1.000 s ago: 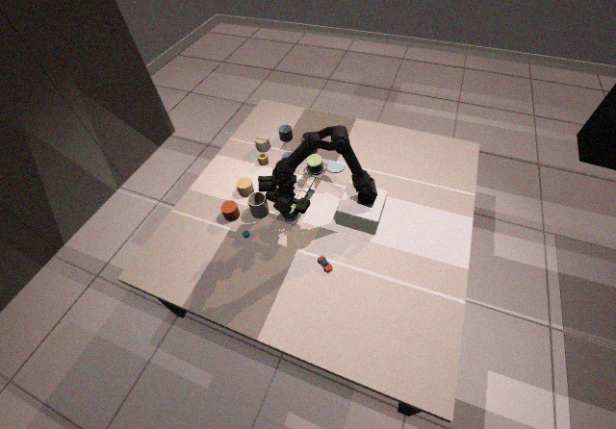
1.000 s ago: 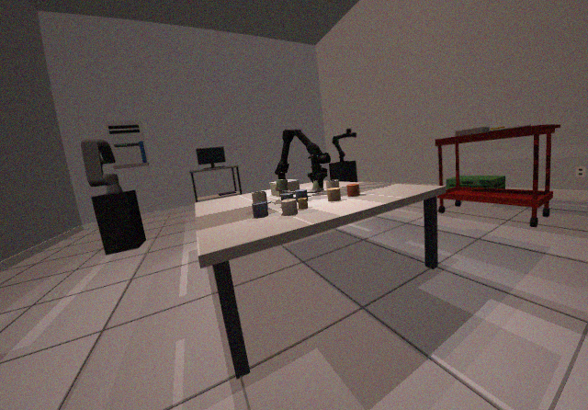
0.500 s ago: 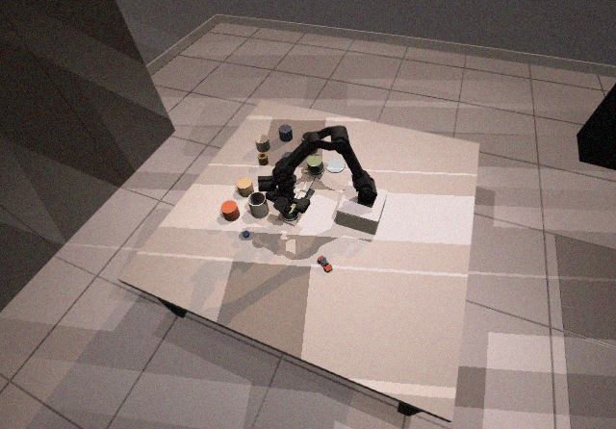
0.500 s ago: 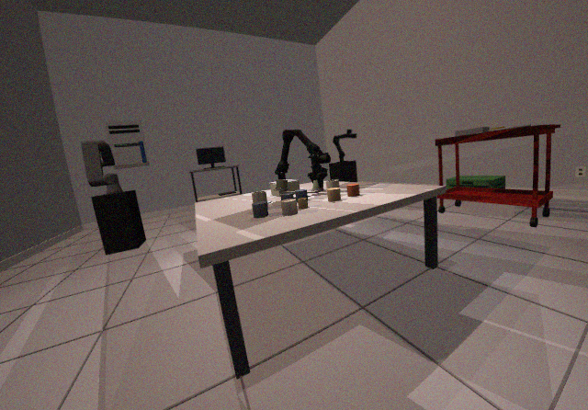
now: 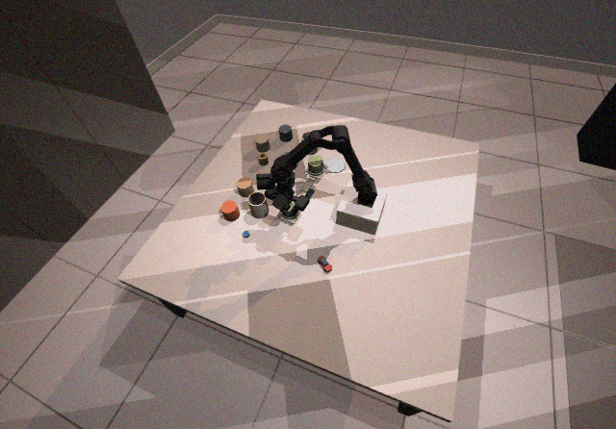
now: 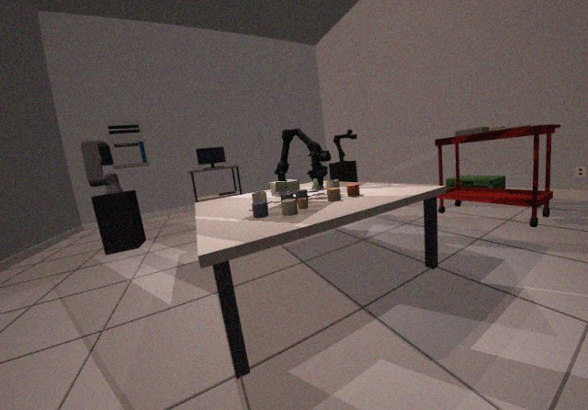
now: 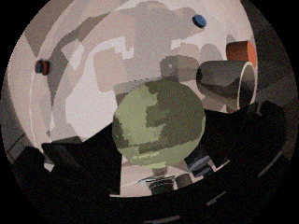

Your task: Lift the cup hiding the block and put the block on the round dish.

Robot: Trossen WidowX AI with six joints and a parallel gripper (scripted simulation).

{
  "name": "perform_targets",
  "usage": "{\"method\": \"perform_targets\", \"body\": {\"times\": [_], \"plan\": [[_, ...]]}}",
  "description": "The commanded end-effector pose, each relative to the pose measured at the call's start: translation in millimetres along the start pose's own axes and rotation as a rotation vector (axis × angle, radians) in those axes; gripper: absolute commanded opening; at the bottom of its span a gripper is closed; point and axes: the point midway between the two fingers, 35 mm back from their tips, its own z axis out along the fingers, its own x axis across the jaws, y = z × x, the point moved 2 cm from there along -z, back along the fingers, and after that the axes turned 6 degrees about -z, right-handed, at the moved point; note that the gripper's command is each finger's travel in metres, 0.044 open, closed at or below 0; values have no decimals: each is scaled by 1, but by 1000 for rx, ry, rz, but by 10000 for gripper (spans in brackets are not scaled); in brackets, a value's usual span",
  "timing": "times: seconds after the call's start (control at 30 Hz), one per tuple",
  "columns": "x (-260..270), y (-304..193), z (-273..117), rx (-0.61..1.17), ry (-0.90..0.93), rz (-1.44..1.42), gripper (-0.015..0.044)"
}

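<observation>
Gripper (image 5: 296,204) (image 6: 319,177) (image 7: 153,115) clamping green cup (image 5: 290,212) (image 6: 316,185) (image 7: 159,123) at balance's near end, fingers spread fairly wide around it. Other green cup (image 5: 315,164) standing on far end, beside pale round dish (image 5: 335,164). Block: cannot tell where.

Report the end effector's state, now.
End effector: closed on a green cup, at one end of the balance.

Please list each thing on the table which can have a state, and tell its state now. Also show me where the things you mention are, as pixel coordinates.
gripper (image 5: 296,206) (image 7: 153,115): shut on the near green cup
near green cup (image 5: 289,212) (image 7: 159,123): upside down, gripped
far green cup (image 5: 315,164): upside down, not gripped
round dish (image 5: 335,165): nothing on it
grey cup (image 5: 258,204) (image 7: 221,83): upright, open top
</observation>
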Motion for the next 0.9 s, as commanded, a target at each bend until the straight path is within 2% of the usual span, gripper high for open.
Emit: {"method": "perform_targets", "body": {"times": [0.0, 0.87], "plan": [[-3, 1, -10, -8, -14, -5, 0], [-5, 2, -43, -8, -14, -5, 0]]}}
